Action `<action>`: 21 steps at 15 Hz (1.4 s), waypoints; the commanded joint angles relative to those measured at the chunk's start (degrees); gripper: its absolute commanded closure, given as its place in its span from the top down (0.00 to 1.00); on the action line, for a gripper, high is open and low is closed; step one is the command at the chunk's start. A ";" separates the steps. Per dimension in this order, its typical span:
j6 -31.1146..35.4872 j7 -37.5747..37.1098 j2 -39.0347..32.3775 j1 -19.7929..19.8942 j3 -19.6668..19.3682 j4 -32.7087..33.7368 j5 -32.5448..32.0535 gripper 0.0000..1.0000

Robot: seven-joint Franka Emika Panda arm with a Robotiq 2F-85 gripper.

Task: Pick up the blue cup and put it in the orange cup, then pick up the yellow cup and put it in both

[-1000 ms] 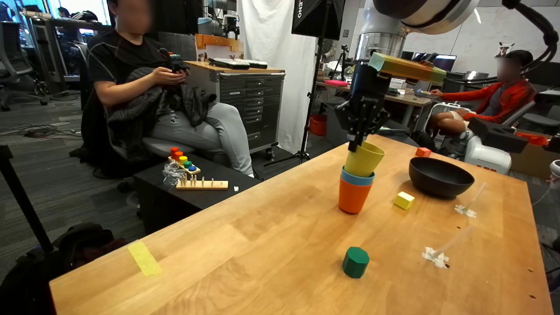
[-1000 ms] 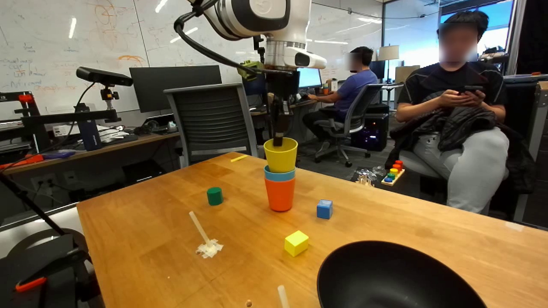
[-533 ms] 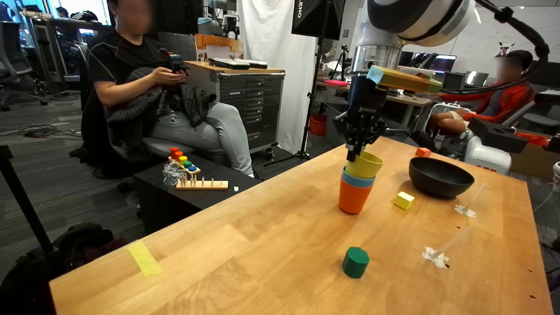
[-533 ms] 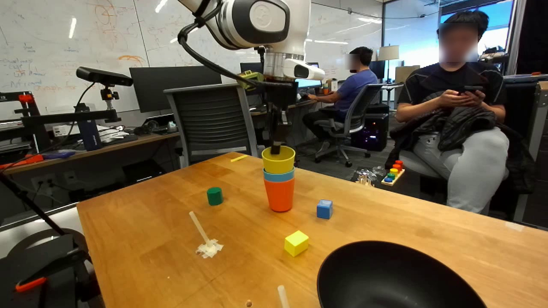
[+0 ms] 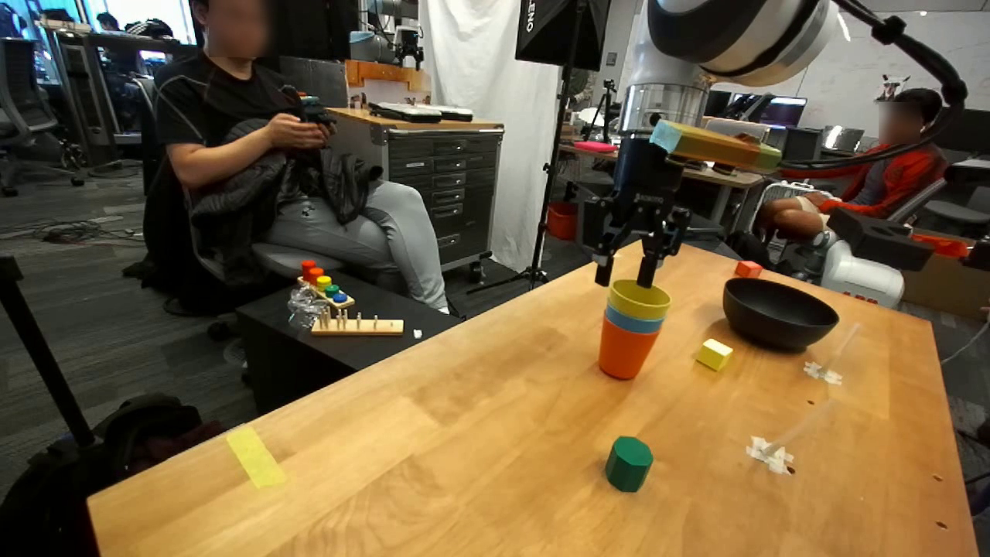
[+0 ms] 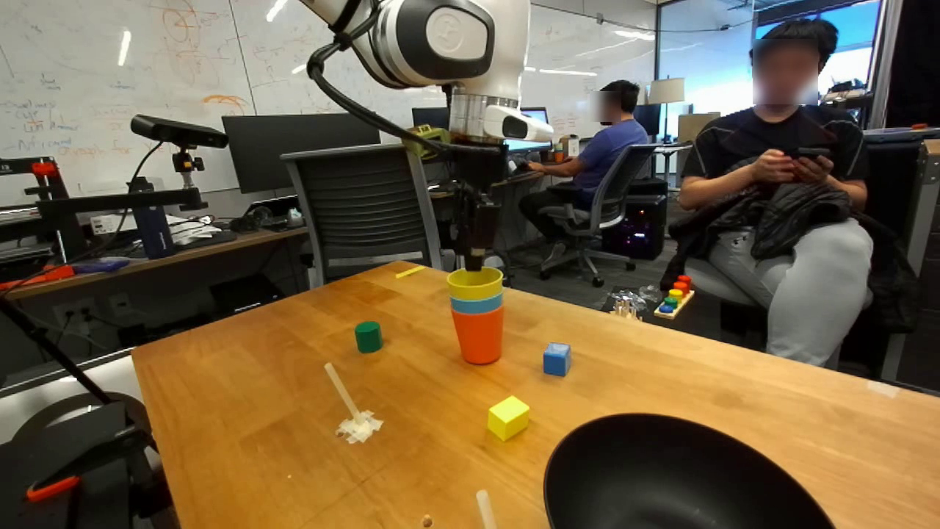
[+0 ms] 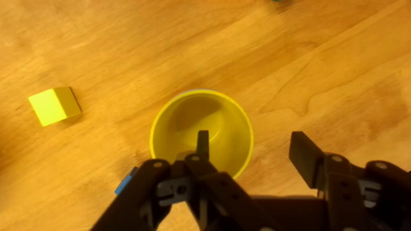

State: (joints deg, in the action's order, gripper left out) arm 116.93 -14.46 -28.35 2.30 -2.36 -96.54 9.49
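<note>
Three cups form one upright stack on the table. At the bottom stands the orange cup (image 5: 628,354), the blue cup (image 5: 633,320) sits inside it with only its upper band showing, and the yellow cup (image 5: 638,300) is nested on top. My gripper (image 5: 624,280) is just above the stack with its fingers spread and nothing held between them. From the wrist view, one finger (image 7: 203,141) overhangs the mouth of the yellow cup, while the opposite one is outside its rim, over the table. The lower parts of the blue and yellow cups are hidden within the stack.
A yellow block (image 6: 508,418) and a blue block (image 6: 557,359) lie near the stack, with a green block (image 5: 629,464) further off. A black bowl (image 5: 777,313) and a small red block (image 5: 748,268) are beyond. Thin clear sticks (image 6: 342,391) are taped at a slant to the tabletop.
The yellow cup, earlier tilted and gripped at its rim, has dropped deeper into the blue cup and now stands straight. My gripper came down slightly, then its fingers parted and released the rim.
</note>
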 commanded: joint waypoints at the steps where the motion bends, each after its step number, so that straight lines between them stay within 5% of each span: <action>1: -0.13 1.95 2.86 0.13 0.45 -1.75 0.82 1.00; 18: -2.71 17.57 31.02 -4.68 5.83 -26.85 -1.12 1.00; 19: -2.18 15.11 25.61 -4.63 5.47 -22.17 -0.34 1.00; 21: -2.30 15.29 26.68 -4.69 5.46 -23.08 -0.35 1.00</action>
State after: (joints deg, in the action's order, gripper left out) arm 114.83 0.84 -1.67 -2.22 3.29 -119.75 9.16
